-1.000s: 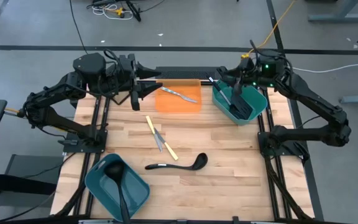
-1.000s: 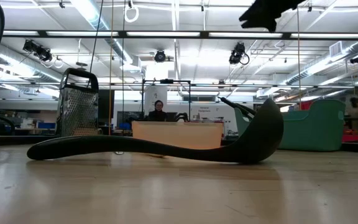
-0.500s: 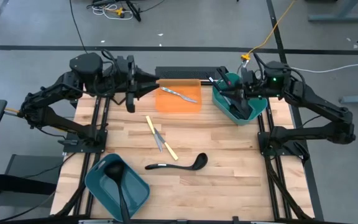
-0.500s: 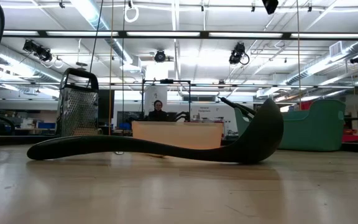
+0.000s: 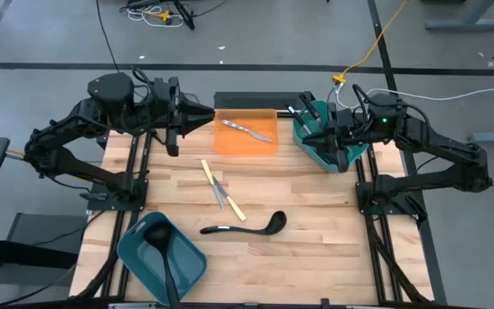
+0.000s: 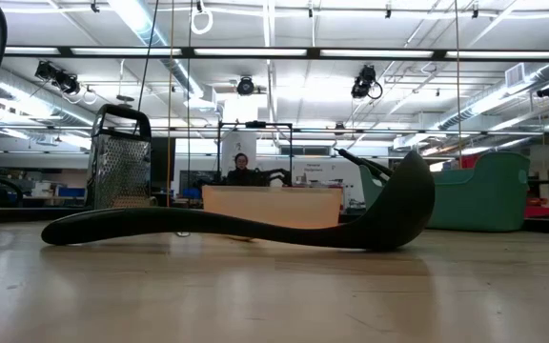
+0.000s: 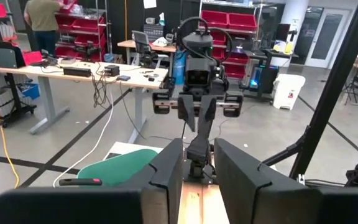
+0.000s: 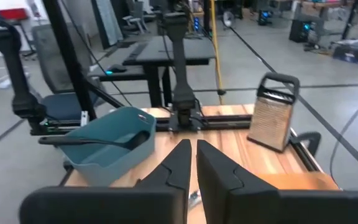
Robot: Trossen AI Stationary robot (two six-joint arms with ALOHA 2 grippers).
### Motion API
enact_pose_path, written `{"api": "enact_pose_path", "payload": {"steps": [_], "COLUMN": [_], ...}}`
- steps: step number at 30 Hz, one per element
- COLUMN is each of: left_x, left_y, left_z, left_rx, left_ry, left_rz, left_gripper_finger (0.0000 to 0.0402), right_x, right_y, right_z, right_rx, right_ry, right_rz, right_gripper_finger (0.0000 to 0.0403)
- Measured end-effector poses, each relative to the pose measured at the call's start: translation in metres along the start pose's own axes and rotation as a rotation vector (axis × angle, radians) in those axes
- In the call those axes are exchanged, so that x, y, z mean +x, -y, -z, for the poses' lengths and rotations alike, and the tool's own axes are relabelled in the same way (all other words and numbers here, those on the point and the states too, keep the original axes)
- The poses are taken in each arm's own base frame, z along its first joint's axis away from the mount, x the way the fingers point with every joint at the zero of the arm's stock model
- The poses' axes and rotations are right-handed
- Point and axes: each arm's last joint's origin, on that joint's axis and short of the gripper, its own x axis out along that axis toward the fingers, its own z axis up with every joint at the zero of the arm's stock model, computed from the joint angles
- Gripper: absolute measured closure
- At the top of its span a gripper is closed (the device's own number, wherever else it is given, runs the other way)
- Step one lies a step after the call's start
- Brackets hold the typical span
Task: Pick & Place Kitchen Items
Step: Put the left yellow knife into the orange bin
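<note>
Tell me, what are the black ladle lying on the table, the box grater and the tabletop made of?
The ladle looks like matte black plastic or nylon: dull, smooth and moulded in one piece. The box grater appears to be shiny metal, silvery with perforated faces and a dark handle. The table seems to be pale wood, with visible plank seams and grain.

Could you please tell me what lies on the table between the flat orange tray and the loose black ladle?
In the high view, yellow-handled cutlery pieces lie between the flat orange tray and the black ladle.
</note>
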Motion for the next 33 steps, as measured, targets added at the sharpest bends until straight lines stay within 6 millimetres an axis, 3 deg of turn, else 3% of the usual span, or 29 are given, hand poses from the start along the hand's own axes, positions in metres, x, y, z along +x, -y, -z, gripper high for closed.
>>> {"api": "enact_pose_path", "payload": {"steps": [17, 33], "left_x": [0.001, -0.001], "left_y": [-0.001, -0.002], "left_z": [0.005, 0.021], "left_rx": [0.016, 0.125], "left_ry": [-0.052, -0.217], "left_rz": [-0.007, -0.01], "left_gripper_finger": [0.0351, 0.0394], "right_x": [0.006, 0.006], "right_y": [-0.025, -0.026], "right_z": [-0.003, -0.003], "right_rx": [-0.034, -0.036], "right_ry": [0.03, 0.03], "right_rz": [-0.104, -0.067], "right_gripper_finger": [0.0394, 0.0396]}}
